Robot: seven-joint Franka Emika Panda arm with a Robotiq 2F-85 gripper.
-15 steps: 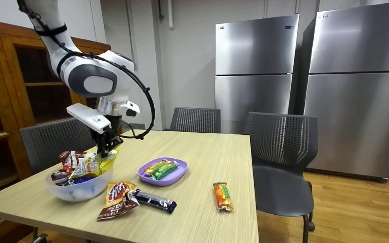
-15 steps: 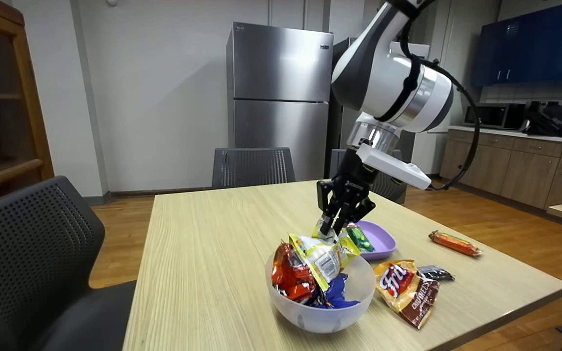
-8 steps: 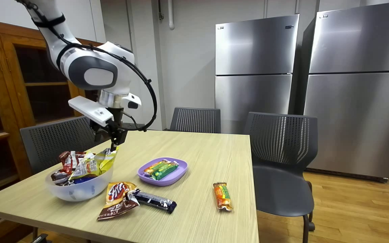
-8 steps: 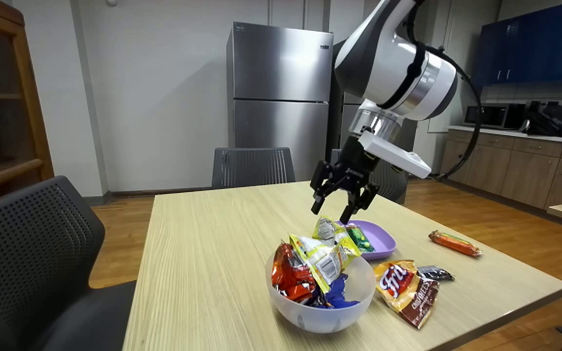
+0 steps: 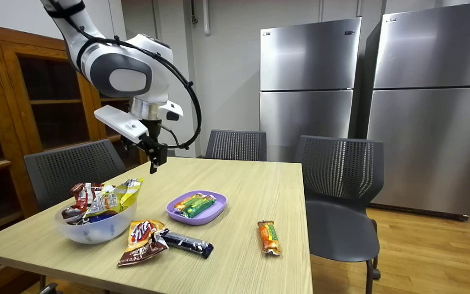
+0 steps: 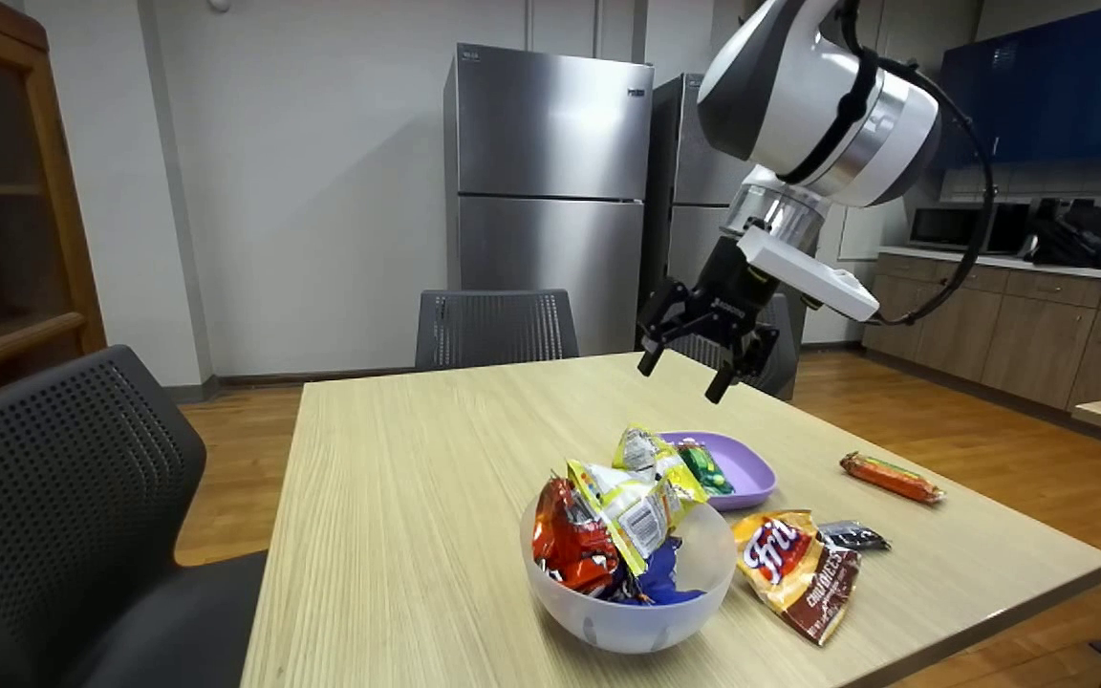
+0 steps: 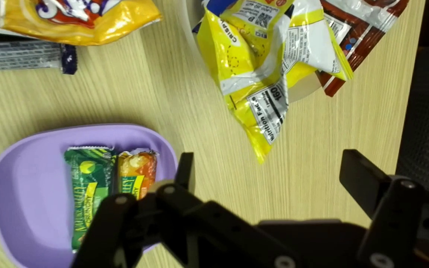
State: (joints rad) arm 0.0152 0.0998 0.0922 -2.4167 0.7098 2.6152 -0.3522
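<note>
Nearest in an exterior view, a frosted bowl [image 6: 629, 626] held yellow snack bags [image 6: 644, 495], a purple tray [image 6: 747, 475] sat behind, the gripper [image 6: 682, 375] hung above the table [image 6: 417, 497], fingers [image 6: 720, 384] spread apart, and a steel refrigerator [image 6: 552, 124] stood beyond.

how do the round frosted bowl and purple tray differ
The round frosted bowl is deep and translucent; the purple plastic tray is shallow and opaque. The bowl holds multicoloured crinkled snack bags rising past its rim; the tray holds green and orange wrapped bars. Both stand on the pale wood-grained table.
</note>
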